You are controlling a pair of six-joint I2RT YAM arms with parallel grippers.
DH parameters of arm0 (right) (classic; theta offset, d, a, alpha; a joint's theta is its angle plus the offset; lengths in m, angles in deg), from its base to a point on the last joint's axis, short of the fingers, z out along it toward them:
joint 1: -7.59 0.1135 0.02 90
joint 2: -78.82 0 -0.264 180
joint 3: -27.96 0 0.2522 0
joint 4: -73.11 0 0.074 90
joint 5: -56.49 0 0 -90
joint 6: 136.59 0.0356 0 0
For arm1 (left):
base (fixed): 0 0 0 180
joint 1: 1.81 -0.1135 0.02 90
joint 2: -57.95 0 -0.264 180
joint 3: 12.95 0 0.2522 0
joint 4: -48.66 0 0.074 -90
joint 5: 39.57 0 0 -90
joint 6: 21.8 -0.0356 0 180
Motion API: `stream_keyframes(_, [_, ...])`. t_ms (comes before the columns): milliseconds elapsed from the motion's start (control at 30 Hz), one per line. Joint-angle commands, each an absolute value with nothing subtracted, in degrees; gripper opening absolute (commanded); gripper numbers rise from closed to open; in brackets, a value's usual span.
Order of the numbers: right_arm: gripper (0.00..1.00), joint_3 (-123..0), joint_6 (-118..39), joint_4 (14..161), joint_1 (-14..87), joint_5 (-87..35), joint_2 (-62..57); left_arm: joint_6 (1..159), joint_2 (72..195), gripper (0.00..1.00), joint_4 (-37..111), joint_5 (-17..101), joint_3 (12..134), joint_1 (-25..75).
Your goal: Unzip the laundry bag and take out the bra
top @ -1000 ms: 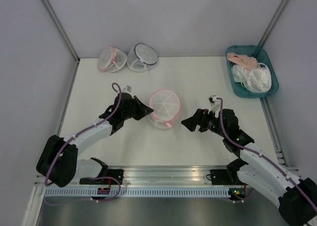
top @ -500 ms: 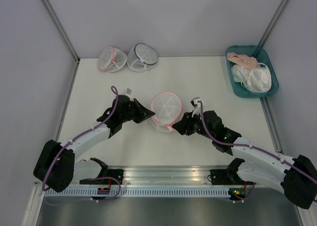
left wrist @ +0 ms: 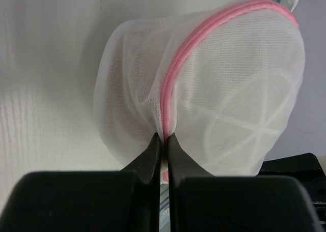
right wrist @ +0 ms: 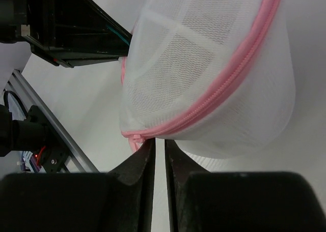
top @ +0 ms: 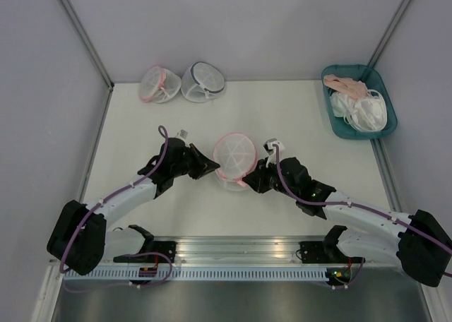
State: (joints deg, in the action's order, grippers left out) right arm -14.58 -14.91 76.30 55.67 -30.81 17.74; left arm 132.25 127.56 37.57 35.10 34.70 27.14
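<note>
The laundry bag (top: 234, 156), a white mesh pouch with a pink zipper rim, stands on edge between both arms. My left gripper (top: 214, 168) is shut on that pink rim (left wrist: 164, 138) at the bag's left end. My right gripper (top: 247, 182) sits at the bag's lower right. In the right wrist view its jaws (right wrist: 159, 141) are drawn almost together with a thin slit between them, tips pressed up against the zipper. The pink zipper pull (right wrist: 133, 139) hangs just left of the tips, outside them. The bra is hidden; nothing pink shows through the mesh (right wrist: 204, 64).
Two more mesh pouches lie at the back left, one pink-trimmed (top: 157, 83) and one dark-trimmed (top: 203, 80). A teal tray (top: 330, 114) at the back right holds white mesh and pale pink fabric (top: 346, 85). A metal rail (top: 233, 255) runs along the near edge.
My right arm has swung left up to the bag, and its jaws have gone from wide open to nearly together. The left gripper stays shut on the rim; the bag has shifted slightly.
</note>
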Motion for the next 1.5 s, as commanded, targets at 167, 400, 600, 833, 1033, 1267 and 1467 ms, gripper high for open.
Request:
stream_keyframes(167, [0.11, -16.04, -15.3, 72.64, 56.28, -32.1, 18.18, 134.12, 126.6, 0.02, 38.94, 34.0, 34.3, 27.02])
stream_keyframes(400, [0.01, -16.04, -16.09, 75.0, 56.37, -31.14, 20.28, 133.24, 126.95, 0.02, 37.45, 35.14, 35.44, 26.58])
stream_keyframes(600, [0.0, -14.37, -16.71, 78.08, 56.37, -30.35, 24.15, 131.84, 127.3, 0.15, 36.22, 35.84, 38.51, 25.09])
stream_keyframes(833, [0.15, -14.46, -18.46, 83.0, 56.46, -29.81, 26.09, 131.13, 130.02, 0.11, 35.78, 34.0, 43.35, 24.38])
stream_keyframes(1033, [0.56, -13.85, -18.29, 84.85, 56.46, -36.38, 25.91, 131.65, 131.78, 0.02, 35.78, 32.15, 43.53, 24.38])
stream_keyframes(1267, [0.54, -14.1, -17.24, 84.5, 56.81, -49.58, 26.8, 132.8, 132.22, 0.02, 36.74, 31.01, 42.03, 24.29])
stream_keyframes(1467, [0.5, -14.55, -18.02, 78.97, 57.51, -50.47, 21.0, 133.41, 132.84, 0.02, 37.45, 29.69, 42.12, 24.29])
